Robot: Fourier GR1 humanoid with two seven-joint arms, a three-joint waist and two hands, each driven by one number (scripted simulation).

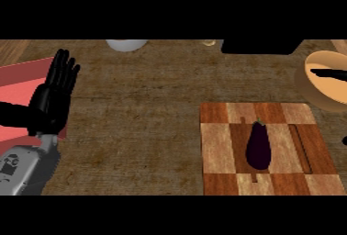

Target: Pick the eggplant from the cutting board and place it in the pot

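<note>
The left hand (54, 94) stands at about nine o'clock in the head view, its grey forearm (27, 170) rising from the lower left corner. The palm faces the viewer and the fingers (63, 69) are straight and close together, pointing up toward twelve o'clock, holding nothing. It rests over a red tray-like thing (20, 87) that lies at the left edge of the desk (142, 119); how far that red piece runs is hidden behind the hand and cut by the edge of the view. The right hand shows only its black fingers, at the right edge. The eggplant (258, 144) lies at about four o'clock, lengthwise on the middle of the cutting board (217, 147), its stem end toward twelve o'clock and its dark body resting on the chequered wood, well apart from the hand. At about two o'clock, beyond the board's far right corner, sits the pot (324, 82), tan and round, half cut off by the right edge, with the right hand's fingers over its mouth. Along the top edge, near twelve o'clock, a pale round thing (126, 44) and a black shape (261, 47) are both cut off, too little showing to say what they are.
</note>
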